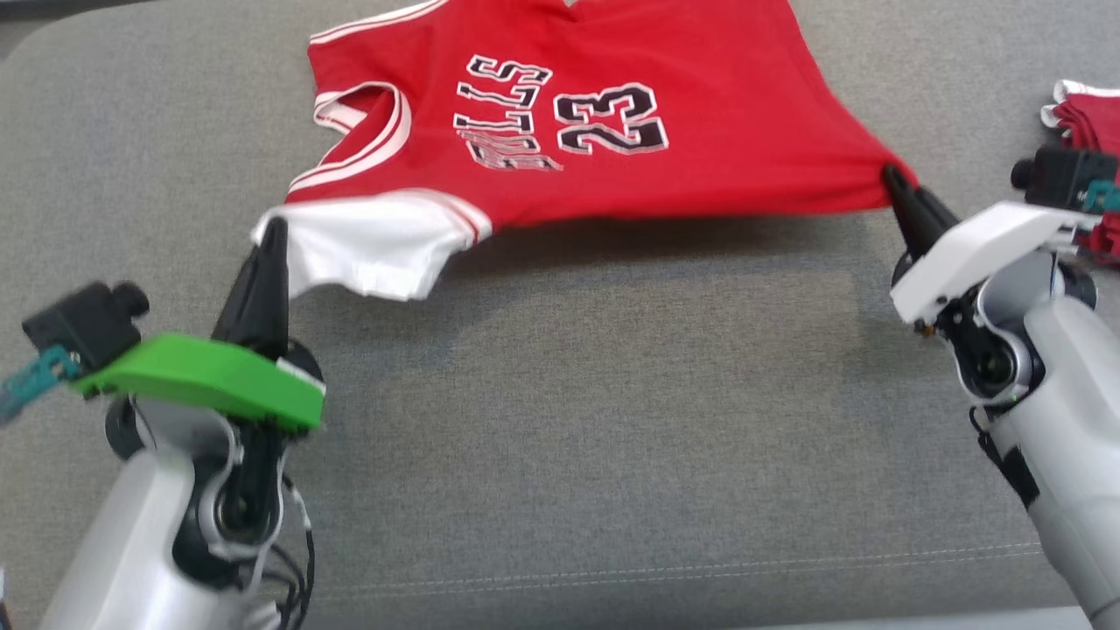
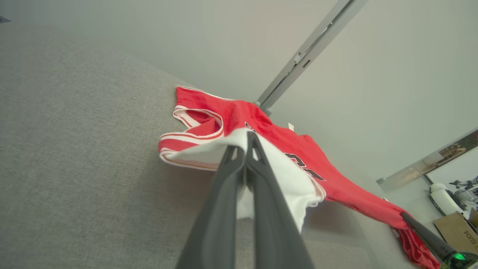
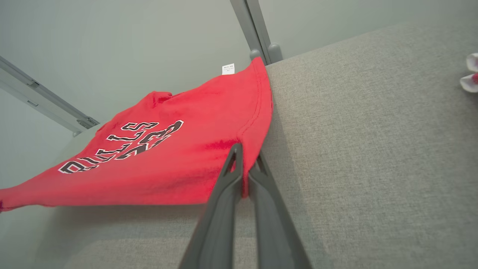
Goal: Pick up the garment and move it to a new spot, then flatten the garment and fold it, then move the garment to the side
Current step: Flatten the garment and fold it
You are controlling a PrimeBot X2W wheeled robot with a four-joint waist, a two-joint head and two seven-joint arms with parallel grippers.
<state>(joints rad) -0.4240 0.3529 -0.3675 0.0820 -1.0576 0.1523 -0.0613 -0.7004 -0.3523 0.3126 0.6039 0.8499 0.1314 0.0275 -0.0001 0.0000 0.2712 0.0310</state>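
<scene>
Left claw, at the near left, is clenched on the white part of the red jersey. Right claw, at the near right, pinches a red corner of its hem. Between them the jersey's near edge hangs stretched, raised off the grey upholstered surface, with the number side up. Another red garment lies at the right edge.
</scene>
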